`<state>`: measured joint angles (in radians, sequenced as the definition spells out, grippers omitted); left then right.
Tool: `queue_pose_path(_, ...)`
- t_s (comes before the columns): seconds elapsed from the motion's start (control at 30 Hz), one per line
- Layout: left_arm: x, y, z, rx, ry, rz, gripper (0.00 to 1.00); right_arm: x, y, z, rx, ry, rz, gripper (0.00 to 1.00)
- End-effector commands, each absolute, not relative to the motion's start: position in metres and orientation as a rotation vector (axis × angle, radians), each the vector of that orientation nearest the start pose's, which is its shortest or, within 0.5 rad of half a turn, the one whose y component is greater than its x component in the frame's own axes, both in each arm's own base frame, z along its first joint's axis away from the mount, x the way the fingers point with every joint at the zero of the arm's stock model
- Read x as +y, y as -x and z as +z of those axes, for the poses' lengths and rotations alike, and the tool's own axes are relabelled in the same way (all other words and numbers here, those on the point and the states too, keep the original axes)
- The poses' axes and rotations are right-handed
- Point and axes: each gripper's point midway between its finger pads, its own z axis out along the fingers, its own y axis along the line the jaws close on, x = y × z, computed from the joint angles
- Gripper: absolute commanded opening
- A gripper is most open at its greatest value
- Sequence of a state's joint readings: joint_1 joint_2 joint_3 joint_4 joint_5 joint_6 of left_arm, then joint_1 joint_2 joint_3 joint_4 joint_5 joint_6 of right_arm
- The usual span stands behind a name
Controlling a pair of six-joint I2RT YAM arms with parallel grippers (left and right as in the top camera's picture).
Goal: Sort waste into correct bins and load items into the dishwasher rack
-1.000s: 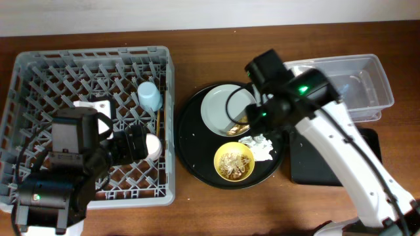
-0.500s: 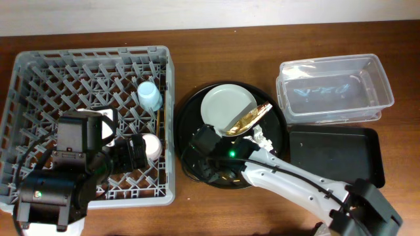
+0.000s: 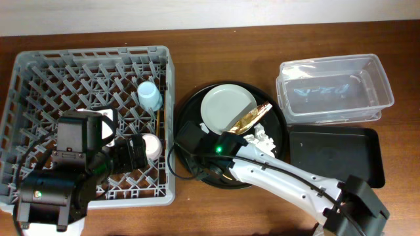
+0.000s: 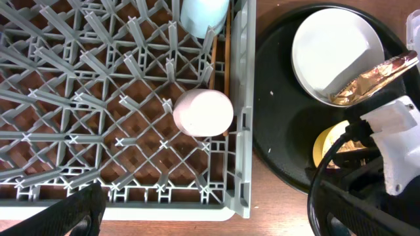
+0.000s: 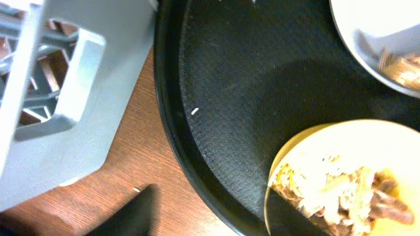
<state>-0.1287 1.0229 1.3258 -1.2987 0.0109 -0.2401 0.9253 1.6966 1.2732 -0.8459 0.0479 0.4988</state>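
Observation:
The grey dishwasher rack (image 3: 39,78) holds the light-blue cup (image 3: 149,95), the pink cup (image 3: 152,145) and the chopsticks (image 4: 220,65) along its right wall. My left gripper (image 4: 210,226) is open and empty above the rack, near the pink cup (image 4: 203,113). On the round black tray (image 3: 190,118) are the grey-green plate (image 3: 226,105), the gold wrapper (image 3: 249,119) and the white napkin (image 3: 264,137). My right gripper (image 5: 210,219) is half open at the left rim of the yellow bowl (image 5: 328,141), which holds food scraps (image 5: 341,190). My arm hides the bowl in the overhead view.
The clear tub (image 3: 335,88) stands at the back right, with the shallow black tray (image 3: 335,154) in front of it. The rack's corner (image 5: 59,111) is close to the left of my right gripper. My right arm (image 3: 282,180) stretches across the front of the table.
My right arm swung from the plate and wrapper to the front left of the round tray, over the yellow bowl. My left gripper drew back slightly from the pink cup.

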Motion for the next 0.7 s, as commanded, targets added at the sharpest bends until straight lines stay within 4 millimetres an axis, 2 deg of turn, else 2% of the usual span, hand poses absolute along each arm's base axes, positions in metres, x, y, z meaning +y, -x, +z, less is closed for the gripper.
queue_pose_path(0.0, -0.030, -0.230, 0.264, 2.567, 0.144, -0.142, 0.99, 0.263, -0.229, 0.068, 2.857, 0.436, 0.083, 0.37)
queue_pose_path(0.1, -0.030, -0.230, 0.264, 2.566, 0.144, -0.142, 0.99, 0.249, -0.234, 0.053, 2.817, 0.410, -0.003, 0.36)
queue_pose_path(0.2, -0.030, -0.230, 0.264, 2.567, 0.144, -0.142, 0.99, 0.248, -0.230, 0.037, 2.811, 0.408, 0.023, 0.36)
queue_pose_path(0.3, -0.030, -0.230, 0.264, 2.566, 0.144, -0.142, 0.99, 0.251, -0.229, 0.035, 2.815, 0.411, 0.045, 0.18)
queue_pose_path(0.47, -0.030, -0.230, 0.264, 2.567, 0.144, -0.142, 0.99, 0.248, -0.227, 0.033, 2.822, 0.414, 0.035, 0.19)
queue_pose_path(0.53, -0.030, -0.230, 0.264, 2.567, 0.144, -0.142, 0.99, 0.248, -0.226, 0.032, 2.826, 0.415, 0.038, 0.25)
queue_pose_path(0.67, -0.030, -0.230, 0.264, 2.566, 0.144, -0.142, 0.99, 0.247, -0.225, 0.031, 2.831, 0.417, 0.036, 0.27)
